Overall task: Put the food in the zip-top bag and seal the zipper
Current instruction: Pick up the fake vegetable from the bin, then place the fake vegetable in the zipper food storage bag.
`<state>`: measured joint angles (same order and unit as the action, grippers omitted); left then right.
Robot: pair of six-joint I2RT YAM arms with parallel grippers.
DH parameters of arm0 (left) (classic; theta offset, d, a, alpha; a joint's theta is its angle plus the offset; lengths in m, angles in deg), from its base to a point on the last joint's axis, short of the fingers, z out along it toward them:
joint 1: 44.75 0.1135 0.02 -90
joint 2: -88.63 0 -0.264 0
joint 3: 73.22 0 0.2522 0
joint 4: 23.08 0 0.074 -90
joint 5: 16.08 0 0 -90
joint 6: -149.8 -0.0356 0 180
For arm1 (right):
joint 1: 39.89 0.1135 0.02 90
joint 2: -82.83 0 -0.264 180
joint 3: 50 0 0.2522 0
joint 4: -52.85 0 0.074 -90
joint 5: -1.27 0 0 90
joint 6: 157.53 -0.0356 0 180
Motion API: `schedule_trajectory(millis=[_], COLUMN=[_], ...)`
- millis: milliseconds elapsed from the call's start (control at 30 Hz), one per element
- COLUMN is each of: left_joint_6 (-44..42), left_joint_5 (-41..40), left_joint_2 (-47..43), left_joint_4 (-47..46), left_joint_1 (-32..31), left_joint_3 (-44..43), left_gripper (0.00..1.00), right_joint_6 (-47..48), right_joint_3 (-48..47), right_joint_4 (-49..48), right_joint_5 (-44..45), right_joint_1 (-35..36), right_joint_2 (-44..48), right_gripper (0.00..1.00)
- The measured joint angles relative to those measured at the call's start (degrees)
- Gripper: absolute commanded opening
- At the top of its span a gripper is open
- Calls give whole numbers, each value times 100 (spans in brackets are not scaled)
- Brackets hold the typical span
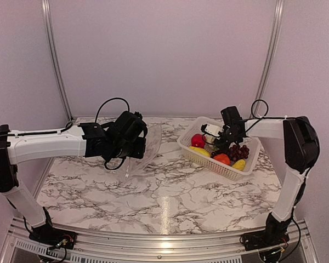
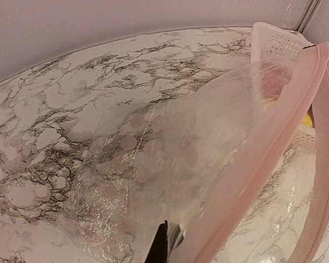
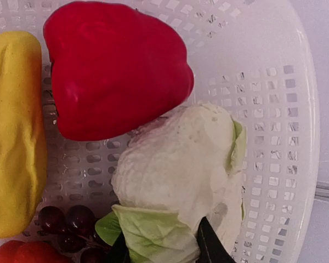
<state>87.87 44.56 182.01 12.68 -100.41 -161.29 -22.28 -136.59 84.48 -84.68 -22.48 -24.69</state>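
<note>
The left claw (image 1: 136,143) is closed on the edge of the bag (image 1: 151,143) and holds it up off the surface (image 1: 170,192). Only one dark fingertip (image 2: 160,247) shows in the left wrist view, cut off at the bottom edge. The bag is clear, soft and crinkled, the marble veins blurring through it. The zipper (image 2: 274,148) runs along its mouth as a smooth pinkish band and bends out of view at the right. Just right of the bag stands the basket (image 1: 230,171), white perforated plastic, with all the food in it: a glossy red pepper (image 3: 115,71), a ridged yellow piece (image 3: 13,131), dark grapes (image 3: 66,219), an orange piece (image 1: 222,159) and a pitted white cauliflower (image 3: 175,164) with pale green leaves. The right claw (image 3: 164,253) straddles the cauliflower's leafy end, jaws part open, tips against it; I cannot tell whether they squeeze.
</note>
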Motion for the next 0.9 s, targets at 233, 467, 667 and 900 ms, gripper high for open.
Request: schedule_trajectory(millis=[233, 467, 667, 900], left_joint_6=[48, 173, 378, 756], left_joint_5=[83, 39, -26, 17], left_joint_2=[70, 369, 767, 1003], left_joint_4=[-127, -337, -697, -1287], left_joint_1=[0, 0, 31, 92], left_joint_3=[-33, -195, -544, -737], left_gripper=[0, 0, 0, 0], right_joint_6=[-468, -1283, -2763, -5512], right_joint_3=[-72, -841, -686, 483], right_joint_4=[570, 1150, 988, -946], right_joint_5=[-507, -2376, -4813, -6843], right_joint_1=[-2, -2, 33, 212], right_joint_2=[1016, 2208, 2627, 2538], right_gripper=[14, 4, 0, 0])
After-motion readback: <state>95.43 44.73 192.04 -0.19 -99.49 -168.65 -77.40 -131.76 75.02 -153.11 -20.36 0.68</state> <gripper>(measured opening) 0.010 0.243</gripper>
